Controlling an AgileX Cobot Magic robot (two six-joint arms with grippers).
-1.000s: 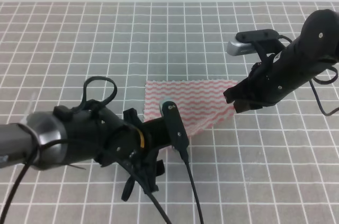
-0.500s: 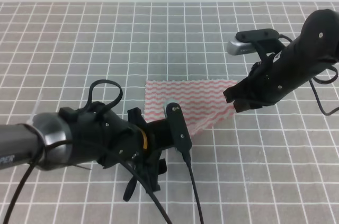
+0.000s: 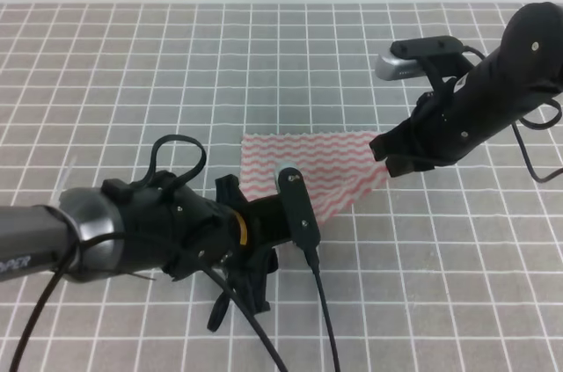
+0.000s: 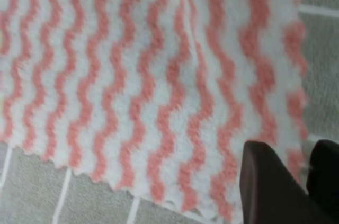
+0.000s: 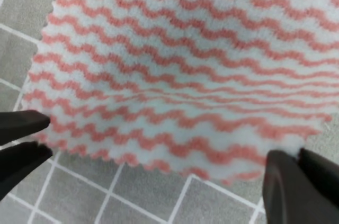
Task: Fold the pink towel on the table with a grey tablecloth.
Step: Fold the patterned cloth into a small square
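The pink towel [image 3: 308, 170] lies on the table with a grey tablecloth [image 3: 132, 82], its right corner raised off the cloth. My right gripper [image 3: 387, 164] is shut on that right corner; the right wrist view shows its fingers [image 5: 286, 184] pinching the zigzag edge of the towel [image 5: 185, 75]. My left gripper [image 4: 306, 173] is open at the towel's near-left edge [image 4: 159, 86]. In the exterior high view its fingertips are hidden behind the left wrist camera [image 3: 295, 205]. At the left edge of the right wrist view, two dark fingers [image 5: 21, 123] meet the towel's other corner.
The left arm [image 3: 132, 236] and its cables [image 3: 321, 310] cover the near-left part of the table. The right arm [image 3: 501, 82] reaches in from the right. White grid lines cover the grey cloth around the towel.
The right gripper has moved slightly up and left with the towel's corner, which draws the right edge inward. The left arm has shifted a little to the right.
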